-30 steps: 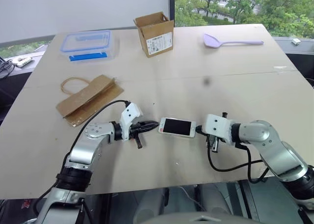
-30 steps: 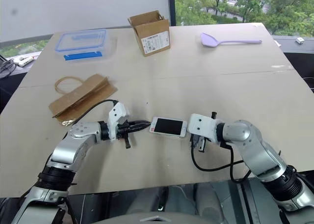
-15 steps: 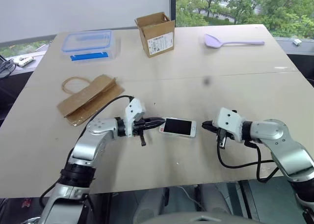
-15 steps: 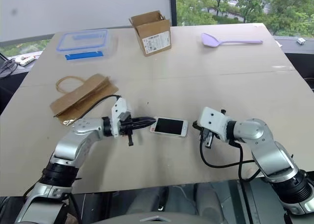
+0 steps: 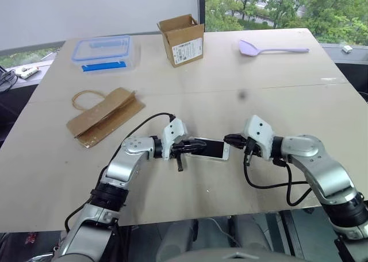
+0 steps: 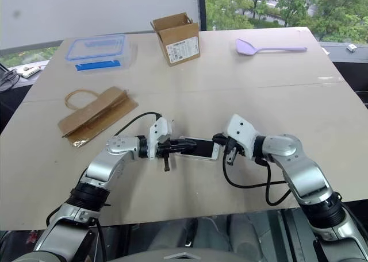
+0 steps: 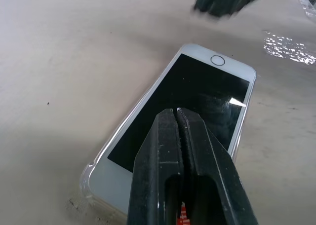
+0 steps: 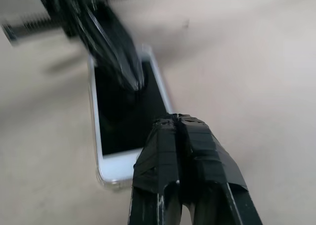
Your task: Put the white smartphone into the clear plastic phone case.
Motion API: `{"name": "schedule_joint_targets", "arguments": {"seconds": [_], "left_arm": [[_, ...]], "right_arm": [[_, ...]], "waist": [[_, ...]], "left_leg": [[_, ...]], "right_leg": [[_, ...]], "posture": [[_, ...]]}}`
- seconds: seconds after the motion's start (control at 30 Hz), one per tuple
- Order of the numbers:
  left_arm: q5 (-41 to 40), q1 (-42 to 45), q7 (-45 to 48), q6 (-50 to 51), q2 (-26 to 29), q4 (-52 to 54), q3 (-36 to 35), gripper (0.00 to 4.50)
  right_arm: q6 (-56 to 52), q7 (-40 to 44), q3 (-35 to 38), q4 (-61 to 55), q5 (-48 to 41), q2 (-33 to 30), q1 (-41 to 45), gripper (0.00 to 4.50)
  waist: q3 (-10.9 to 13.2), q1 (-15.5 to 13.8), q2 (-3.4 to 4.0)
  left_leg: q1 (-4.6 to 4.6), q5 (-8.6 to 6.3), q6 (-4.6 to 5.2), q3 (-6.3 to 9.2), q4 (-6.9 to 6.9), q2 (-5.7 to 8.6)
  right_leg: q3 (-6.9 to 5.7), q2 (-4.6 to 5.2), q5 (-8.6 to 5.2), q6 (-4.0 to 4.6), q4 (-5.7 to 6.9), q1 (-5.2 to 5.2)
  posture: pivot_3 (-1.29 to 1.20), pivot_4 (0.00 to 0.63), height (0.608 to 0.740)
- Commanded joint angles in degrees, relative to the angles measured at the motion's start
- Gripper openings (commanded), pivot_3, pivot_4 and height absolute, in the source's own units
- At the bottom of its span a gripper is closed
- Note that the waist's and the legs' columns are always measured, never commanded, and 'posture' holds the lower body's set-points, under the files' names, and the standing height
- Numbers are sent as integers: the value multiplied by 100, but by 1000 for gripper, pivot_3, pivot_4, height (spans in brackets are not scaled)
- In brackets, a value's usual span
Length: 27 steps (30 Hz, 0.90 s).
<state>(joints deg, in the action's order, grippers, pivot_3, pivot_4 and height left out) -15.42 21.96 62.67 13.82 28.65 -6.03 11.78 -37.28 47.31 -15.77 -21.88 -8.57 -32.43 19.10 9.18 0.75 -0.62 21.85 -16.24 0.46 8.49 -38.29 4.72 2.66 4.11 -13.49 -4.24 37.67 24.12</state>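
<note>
Your phone [image 5: 208, 149] is lying flat near the desk's [image 5: 230, 72] 6 o'clock edge, seated in the clear case [image 7: 88, 181]. Your left claw [image 5: 185, 148], fingers pressed together, is reaching in from 9 o'clock over the screen. Your right claw [image 5: 228, 140], also closed and empty, is pointing in from 3 o'clock at the home-button end.

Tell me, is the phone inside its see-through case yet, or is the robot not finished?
Nearly done. The white smartphone already lies face up inside the clear plastic phone case, whose rim shows round its corners. In hand: the shut left gripper is over the screen and the shut right gripper is at the home-button end. Left: whether every corner has clicked in cannot be told.
</note>
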Motion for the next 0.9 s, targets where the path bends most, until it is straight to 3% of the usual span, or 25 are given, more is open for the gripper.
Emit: {"name": "schedule_joint_targets", "arguments": {"seconds": [0.03,0.27,0.57,0.9], "left_arm": [[108,-149,-41,20,58,121,43,93],[112,-404,-195,78,67,408,1,93],[103,-554,-346,198,82,670,0,93],[249,-644,-440,194,63,624,42,93]], "right_arm": [[17,271,-417,270,198,-308,-24,0],[-111,817,-1241,951,499,-753,160,0],[-384,1377,-1998,1972,689,-425,810,0],[95,1513,-2449,2884,1342,-144,736,0]], "waist": [[-4,0,4],[-46,-20,-2],[-110,8,5],[-286,25,-32]], "left_leg": [[0,0,0,-1,0,0],[-27,-2,3,13,0,0],[-152,-20,33,18,26,-4],[-257,-20,31,21,117,-15]], "right_leg": [[1,0,0,0,0,0],[-14,1,-1,-1,-13,-42],[-19,-4,-7,-9,-50,-161],[-19,-6,-22,-23,-98,-248]], "posture": [[0,150,740],[0,150,740],[0,150,740],[0,150,740]]}}
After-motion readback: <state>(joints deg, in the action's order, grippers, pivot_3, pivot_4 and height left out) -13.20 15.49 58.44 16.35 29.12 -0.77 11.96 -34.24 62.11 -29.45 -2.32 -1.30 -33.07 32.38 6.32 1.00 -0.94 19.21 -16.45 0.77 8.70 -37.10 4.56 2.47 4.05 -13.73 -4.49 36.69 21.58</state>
